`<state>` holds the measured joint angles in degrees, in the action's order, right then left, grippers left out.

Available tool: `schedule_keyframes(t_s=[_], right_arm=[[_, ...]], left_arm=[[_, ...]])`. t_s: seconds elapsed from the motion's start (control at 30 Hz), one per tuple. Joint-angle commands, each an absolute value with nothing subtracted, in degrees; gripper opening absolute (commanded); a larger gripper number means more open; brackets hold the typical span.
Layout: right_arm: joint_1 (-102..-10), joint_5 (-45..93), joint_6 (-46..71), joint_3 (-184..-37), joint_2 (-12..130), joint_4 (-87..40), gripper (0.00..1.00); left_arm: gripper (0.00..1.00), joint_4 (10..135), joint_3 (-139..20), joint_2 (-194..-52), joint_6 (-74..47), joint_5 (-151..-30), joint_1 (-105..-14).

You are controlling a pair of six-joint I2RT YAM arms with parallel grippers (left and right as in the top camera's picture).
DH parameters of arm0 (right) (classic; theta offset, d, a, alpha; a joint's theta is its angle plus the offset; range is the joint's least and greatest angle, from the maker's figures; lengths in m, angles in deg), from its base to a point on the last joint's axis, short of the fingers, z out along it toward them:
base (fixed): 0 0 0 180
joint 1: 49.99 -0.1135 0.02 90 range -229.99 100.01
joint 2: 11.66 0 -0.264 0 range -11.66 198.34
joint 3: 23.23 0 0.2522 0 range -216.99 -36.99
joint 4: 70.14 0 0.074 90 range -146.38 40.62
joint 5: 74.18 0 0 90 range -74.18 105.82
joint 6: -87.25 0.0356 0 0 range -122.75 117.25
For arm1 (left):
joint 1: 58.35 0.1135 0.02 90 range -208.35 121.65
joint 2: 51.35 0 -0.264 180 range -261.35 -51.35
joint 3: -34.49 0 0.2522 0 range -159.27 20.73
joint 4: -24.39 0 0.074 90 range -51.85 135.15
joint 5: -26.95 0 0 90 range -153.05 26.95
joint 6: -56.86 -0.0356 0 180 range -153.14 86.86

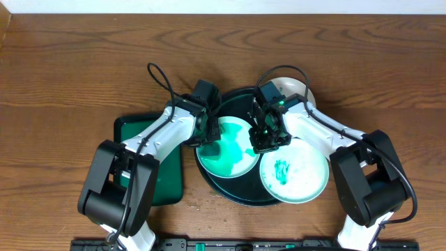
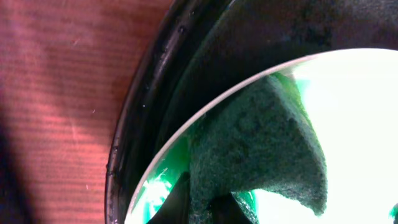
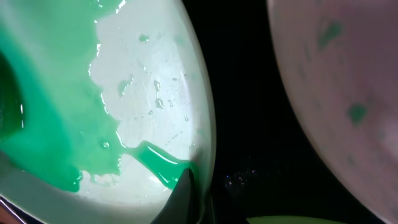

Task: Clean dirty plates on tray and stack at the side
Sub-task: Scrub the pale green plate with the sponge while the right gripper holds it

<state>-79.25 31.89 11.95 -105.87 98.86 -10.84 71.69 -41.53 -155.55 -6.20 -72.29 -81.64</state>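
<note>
- Now the big round dark tray [image 1: 233, 187] sits in the middle of the brown wooden tabletop [image 1: 70, 70].
- One small round white plate [image 1: 233, 164] lies on the left side of the tray. A wet green mess [image 3: 50, 124] covers much of it.
- A second white plate [image 1: 300, 174] lies at the front right of the tray. It has a few green marks and hangs out over the rim.
- A third white plate [image 1: 296, 89] peeks out behind the right arm, at the back right edge of the tray.
- The left tool [image 1: 209, 134] is over the left edge of the messy plate. It is pinching a dark green scrub pad [image 2: 249, 149], and the pad is bent against the plate.
- The right tool [image 1: 263, 139] is over the right side of the same plate. Its fingers [image 3: 183, 193] are pressed together, with the tip at the plate's edge. It is hard to tell if they grip the edge.
- A small green tray with straight sides [image 1: 171, 174] sits just left of the round tray, under the left arm.
</note>
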Motion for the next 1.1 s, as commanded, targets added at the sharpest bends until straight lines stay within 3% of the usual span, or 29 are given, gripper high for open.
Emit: schedule_keyframes(t_s=[0.0,0.57,1.07], right_arm=[[-80.1,31.1,10.5,-105.1,100.1,-10.3,0.01],[-80.1,31.1,10.5,-105.1,100.1,-9.9,0.01],[-80.1,31.1,10.5,-105.1,100.1,-9.4,0.01]], left_arm=[[0.07,69.0,-39.6,-159.3,-9.1,-69.8,-80.7],[0.07,68.2,-39.6,-160.6,-10.6,-92.9,-88.6],[0.07,66.0,-39.6,-164.0,-14.7,-112.9,-89.1]])
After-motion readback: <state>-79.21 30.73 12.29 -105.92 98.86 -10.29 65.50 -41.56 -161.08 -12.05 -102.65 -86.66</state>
